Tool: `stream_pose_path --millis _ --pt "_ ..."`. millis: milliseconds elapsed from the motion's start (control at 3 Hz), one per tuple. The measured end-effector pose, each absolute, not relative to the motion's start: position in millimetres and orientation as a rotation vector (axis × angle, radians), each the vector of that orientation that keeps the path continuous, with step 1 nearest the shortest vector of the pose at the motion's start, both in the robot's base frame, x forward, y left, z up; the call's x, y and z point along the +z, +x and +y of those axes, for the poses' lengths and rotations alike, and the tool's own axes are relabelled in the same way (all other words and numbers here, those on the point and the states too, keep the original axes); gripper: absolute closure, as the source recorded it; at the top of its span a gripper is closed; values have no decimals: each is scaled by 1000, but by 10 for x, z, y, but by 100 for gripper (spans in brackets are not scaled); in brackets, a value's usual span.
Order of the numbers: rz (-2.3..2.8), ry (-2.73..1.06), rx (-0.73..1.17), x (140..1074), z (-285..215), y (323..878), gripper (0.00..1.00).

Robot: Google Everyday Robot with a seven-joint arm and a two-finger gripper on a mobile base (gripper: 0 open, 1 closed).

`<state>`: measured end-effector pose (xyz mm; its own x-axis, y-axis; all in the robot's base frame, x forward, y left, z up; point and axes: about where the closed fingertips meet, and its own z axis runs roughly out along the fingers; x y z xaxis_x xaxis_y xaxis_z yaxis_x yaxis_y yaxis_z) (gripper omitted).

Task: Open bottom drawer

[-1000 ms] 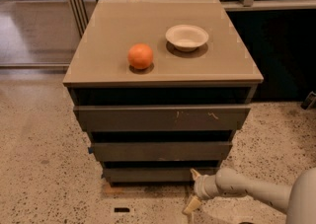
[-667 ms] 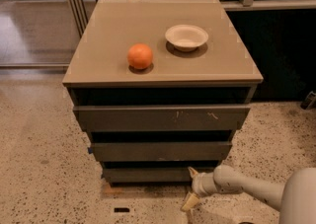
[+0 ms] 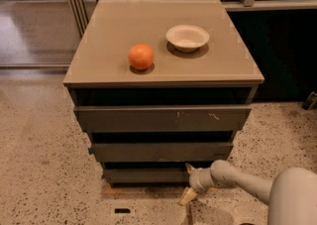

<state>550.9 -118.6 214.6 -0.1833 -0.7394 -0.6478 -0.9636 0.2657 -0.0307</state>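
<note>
Reaching in low from the near right corner, the pale grey robot arm [image 3: 247, 184] runs almost level just above the speckled terrazzo floor [image 3: 44, 169], forearm pointing left toward the cabinet, its wrist ending in the cream-tipped gripper [image 3: 187, 182]. The gripper's two fingers stand apart, one tip raised to about the upper lip of the lowest front and the other slanting down toward the floor, with nothing between them. The plain dark grey-brown bottom drawer [image 3: 146, 175] lies directly left of and just behind the gripper, its long axis running left to right across the view, so the gripper sits at that front's right end, touching it or very nearly so. The front looks flush and shut, and since it has no handle, the coming pull probably depends on the upper finger hooking over its top edge in the dark gap above, then drawing straight toward the camera. Above it sits the mid-sized drawer front [image 3: 161, 151] with a small blue tab [image 3: 90, 150] at its left end, then the widest drawer front [image 3: 163, 118] with pale scratch marks. Farther back, on the tan table [image 3: 119, 26], a round orange fruit [image 3: 141, 56] rests left of a shallow cream bowl [image 3: 187, 37], well apart from the work.
</note>
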Motion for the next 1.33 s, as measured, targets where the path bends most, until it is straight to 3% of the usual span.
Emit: stream_pose_path --millis 1333 --pt "2055 -1681 434 1814 -966 5789 0"
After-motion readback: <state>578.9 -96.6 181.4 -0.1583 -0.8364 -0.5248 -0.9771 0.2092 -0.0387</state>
